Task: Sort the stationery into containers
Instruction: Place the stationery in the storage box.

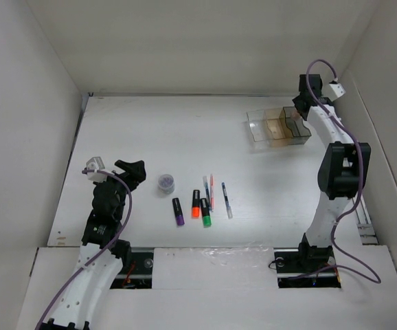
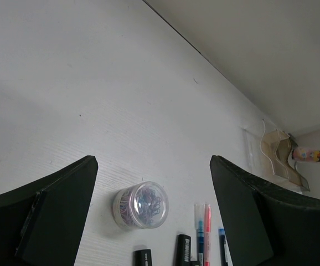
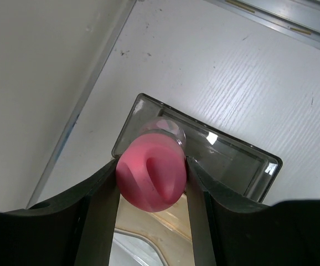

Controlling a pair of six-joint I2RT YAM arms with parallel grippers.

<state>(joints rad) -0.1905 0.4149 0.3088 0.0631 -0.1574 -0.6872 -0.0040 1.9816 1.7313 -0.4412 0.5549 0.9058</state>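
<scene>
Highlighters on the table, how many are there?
3. The purple highlighter lies leftmost, the orange highlighter next, the green highlighter rightmost, all just right of the round jar. None seems hidden.

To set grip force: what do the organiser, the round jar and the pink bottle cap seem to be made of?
The organiser looks like hard glossy plastic: tinted walls show the table through them. The round jar seems clear plastic, possibly glass; its coloured contents are visible. The pink bottle cap looks like smooth opaque plastic with a dull sheen.
</scene>
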